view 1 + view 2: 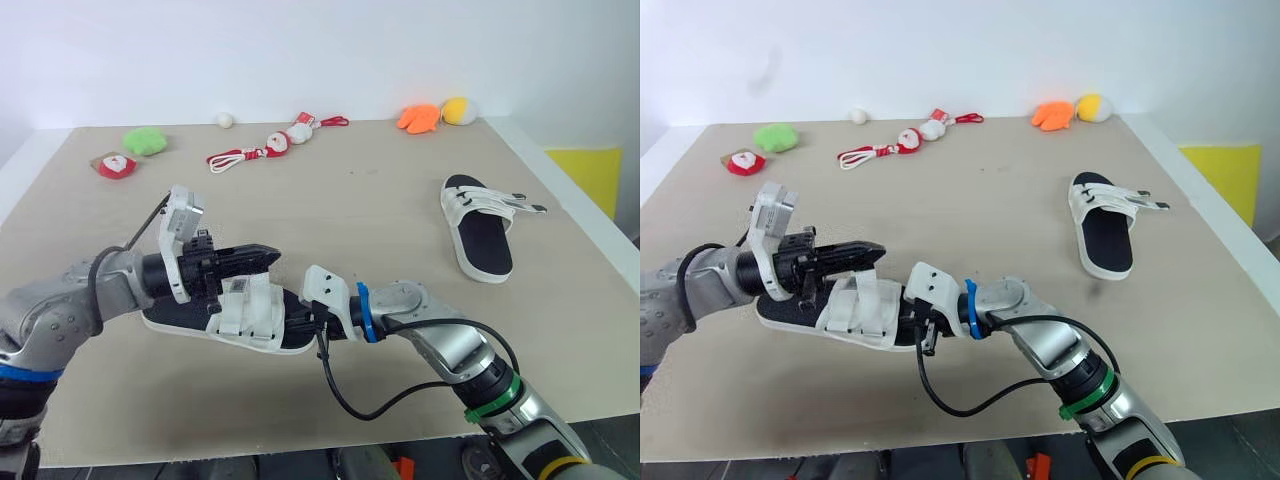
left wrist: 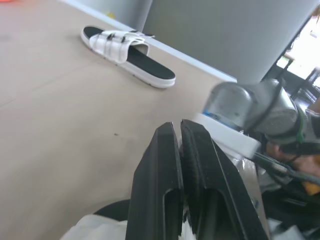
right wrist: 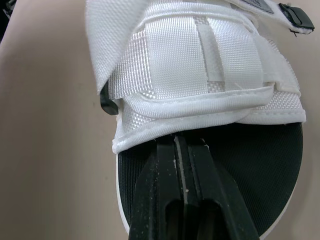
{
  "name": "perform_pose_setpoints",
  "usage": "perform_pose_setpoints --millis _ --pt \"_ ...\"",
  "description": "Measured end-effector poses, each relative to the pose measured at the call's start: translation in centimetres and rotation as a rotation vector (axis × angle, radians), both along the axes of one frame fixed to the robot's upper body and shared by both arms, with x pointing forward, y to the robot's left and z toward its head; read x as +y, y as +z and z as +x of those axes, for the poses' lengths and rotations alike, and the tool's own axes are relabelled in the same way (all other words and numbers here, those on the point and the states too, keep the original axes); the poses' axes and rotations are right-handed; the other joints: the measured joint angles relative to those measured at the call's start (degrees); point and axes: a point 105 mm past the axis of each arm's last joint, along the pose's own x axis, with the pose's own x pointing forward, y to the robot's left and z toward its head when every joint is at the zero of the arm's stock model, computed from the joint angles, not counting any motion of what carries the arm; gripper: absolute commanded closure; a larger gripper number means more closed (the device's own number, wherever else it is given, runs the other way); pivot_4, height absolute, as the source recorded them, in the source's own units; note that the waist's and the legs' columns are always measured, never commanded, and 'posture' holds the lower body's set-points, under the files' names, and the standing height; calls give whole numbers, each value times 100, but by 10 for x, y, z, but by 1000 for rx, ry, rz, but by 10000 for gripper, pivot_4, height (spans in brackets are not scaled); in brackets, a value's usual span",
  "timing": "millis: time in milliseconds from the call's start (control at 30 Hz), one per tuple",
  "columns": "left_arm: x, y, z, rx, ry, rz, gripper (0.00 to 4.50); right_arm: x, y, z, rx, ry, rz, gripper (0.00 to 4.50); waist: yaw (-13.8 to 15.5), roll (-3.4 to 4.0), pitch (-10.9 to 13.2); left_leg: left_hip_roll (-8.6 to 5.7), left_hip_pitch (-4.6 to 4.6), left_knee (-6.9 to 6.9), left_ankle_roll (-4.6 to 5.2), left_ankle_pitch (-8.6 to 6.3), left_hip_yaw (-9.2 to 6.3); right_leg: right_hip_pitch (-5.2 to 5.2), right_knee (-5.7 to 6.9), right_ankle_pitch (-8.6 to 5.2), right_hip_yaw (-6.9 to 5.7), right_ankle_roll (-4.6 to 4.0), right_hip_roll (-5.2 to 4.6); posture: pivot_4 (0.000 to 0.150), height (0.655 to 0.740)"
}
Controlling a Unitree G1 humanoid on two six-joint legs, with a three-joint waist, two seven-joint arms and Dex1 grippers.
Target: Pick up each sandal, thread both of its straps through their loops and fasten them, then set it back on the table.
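Two sandals lie on the table. The near sandal is in the lower left of the head view, flat on its sole, and both grippers are at it. The far sandal lies alone at the right side, well apart from the arms.

The left gripper hangs just above the white straps of the near sandal. Its two fingers are squeezed together with nothing between them. The right gripper comes in from the other end of the shoe. Its fingers are pressed tight together too. Their tips sit on the black footbed, right at the edge of the nearest strap, as if to poke under it. I cannot tell if they pinch any cloth.

I think the step now is to press down the straps on this sandal. To do it well, one gripper should stay shut and press on the loose end of a strap, not the thick middle. The other should hold the sole so that the shoe does not slide. The straps are already through their loops and need only be pressed down flat. Slow moves are best, since the cloth is soft and can slip out.
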Motion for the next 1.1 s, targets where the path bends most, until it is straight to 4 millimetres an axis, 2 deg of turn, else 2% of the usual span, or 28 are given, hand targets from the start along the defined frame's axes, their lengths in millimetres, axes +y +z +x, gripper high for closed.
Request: perform_pose_setpoints --millis 433,567,800,1100 --pt "11 -32 30 99 -23 29 43676 0 0 0 -10 -1 -2 45000 0 -1 -1 0 0 -1 3 4 -3 0 0 6 0 -3 2 1500 7400" --pt "10 -43 38 130 -21 26 43676 0 0 0 -13 -5 -2 45000 2 -1 -1 0 -1 0 3 4 -5 0 0 20 0 21 2 1500 7400" --pt "2 -44 47 219 -60 -28 43676 1 0 0 -16 -9 -2 45000 0 -1 -1 -1 -3 0 8 7 -6 1 0 24 0 26 2 1500 7400" --pt "0 -59 53 240 -43 32 43676 0 0 0 -19 -14 -2 45000 3 -1 -1 -3 -3 1 9 8 -8 2 0 26 -1 27 2 1500 7400"
